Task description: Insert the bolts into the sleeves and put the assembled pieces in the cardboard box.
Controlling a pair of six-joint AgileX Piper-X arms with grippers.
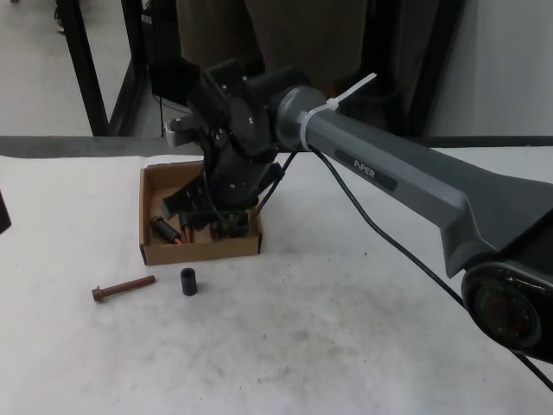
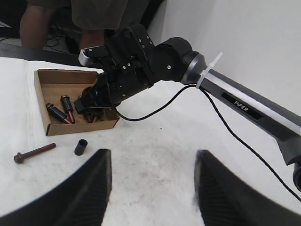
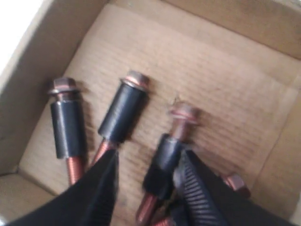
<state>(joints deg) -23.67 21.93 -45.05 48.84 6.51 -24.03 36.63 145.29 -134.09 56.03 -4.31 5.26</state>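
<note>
1. The cardboard box sits on the white desk, towards the far left in the high view. The right arm reaches over it from the right.
2. The right arm's fingers hang down inside the box. They stand apart, with the cardboard floor showing in the gap.
3. One assembled piece, a copper-coloured bolt in a black sleeve, lies on the box floor between those fingers. Its sleeve lies up against one finger and clear of the other, so it is not clamped.
4. A second piece lies on the floor just outside the gap, with its lower end behind the tip of the other finger.
5. A third piece lies beyond the second, near the box wall. The two run roughly side by side without touching.
6. A further bolt head shows past the finger that the first piece leans on; part of its sleeve and its threaded end show between the fingers.
7. A loose bolt lies flat on the desk just in front of the box's near wall.
8. A loose sleeve stands on end near the bolt's threaded tip, not touching it or the box.
9. The left arm's fingers are spread wide above the desk, with bare desk between them. They are on the near side of the loose bolt and sleeve, well apart from the box.
</note>
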